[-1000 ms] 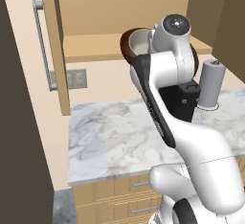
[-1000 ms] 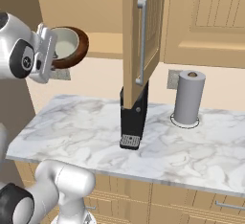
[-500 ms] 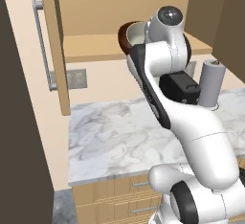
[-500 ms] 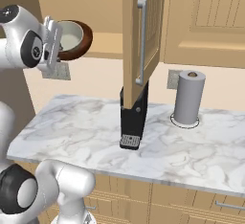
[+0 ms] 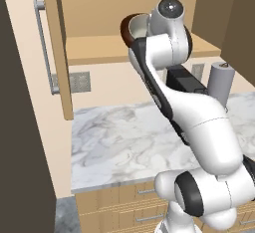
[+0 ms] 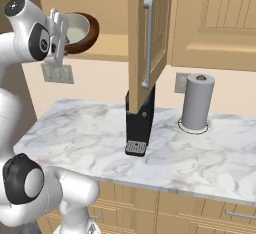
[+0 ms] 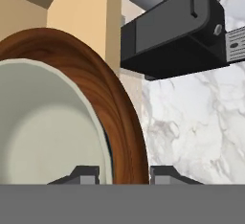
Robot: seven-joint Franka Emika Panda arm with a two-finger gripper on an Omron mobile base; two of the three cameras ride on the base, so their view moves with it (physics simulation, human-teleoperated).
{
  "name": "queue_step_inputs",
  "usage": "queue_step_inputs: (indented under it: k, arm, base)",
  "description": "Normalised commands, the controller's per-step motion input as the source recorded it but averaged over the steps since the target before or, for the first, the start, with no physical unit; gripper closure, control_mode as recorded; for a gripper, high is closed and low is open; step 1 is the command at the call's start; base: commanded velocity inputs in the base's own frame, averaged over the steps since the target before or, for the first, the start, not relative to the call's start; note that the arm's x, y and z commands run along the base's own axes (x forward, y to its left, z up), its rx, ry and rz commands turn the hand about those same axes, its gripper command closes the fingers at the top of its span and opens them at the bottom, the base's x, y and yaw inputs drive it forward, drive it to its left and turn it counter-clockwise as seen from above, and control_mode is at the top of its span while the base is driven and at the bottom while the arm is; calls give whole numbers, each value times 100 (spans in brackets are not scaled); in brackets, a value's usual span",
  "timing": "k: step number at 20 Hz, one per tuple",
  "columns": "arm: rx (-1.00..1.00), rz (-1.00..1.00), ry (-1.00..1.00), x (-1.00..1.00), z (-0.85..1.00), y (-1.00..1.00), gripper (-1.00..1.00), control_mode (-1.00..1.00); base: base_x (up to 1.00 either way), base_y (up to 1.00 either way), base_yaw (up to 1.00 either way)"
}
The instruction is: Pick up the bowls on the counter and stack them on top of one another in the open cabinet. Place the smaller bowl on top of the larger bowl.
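The larger bowl [image 6: 91, 36], dark reddish-brown, hangs tilted in the air in front of the open cabinet [image 6: 116, 42], level with its bottom board. The smaller bowl [image 6: 78, 28], pale grey-green, sits nested inside it. In the hand view my gripper [image 7: 125, 174] is shut across the rims: one fingertip lies inside the pale bowl [image 7: 43, 132], the other outside the brown bowl [image 7: 117, 108]. In the left base view the brown bowl [image 5: 126, 32] and the pale bowl [image 5: 140, 25] peek out behind my wrist, before the cabinet shelf [image 5: 99, 48]. The counter [image 5: 119, 137] lies below.
The cabinet door [image 6: 145, 38] hangs open over a black appliance [image 6: 139, 123] on the counter [image 6: 90, 138]. A paper towel roll [image 6: 197, 100] stands to the right. A dark brown tall panel [image 5: 20, 127] bounds the left side. Wall outlet [image 5: 77, 81] under the cabinet.
The arm has lifted the nested bowls upward and nearer the cabinet opening; the wrist has risen with them. The grip on the rims is unchanged.
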Motion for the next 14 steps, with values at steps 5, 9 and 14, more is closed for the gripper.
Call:
queue_step_inputs:
  k: [5,9,14]
  arm:
    - [0,0,0,42,10,0,100,-100]
    - [-1,0,0,38,5,3,100,-100]
    - [-3,0,0,30,0,8,100,-100]
  base:
    - [0,0,0]
    - [0,0,0]
    - [0,0,0]
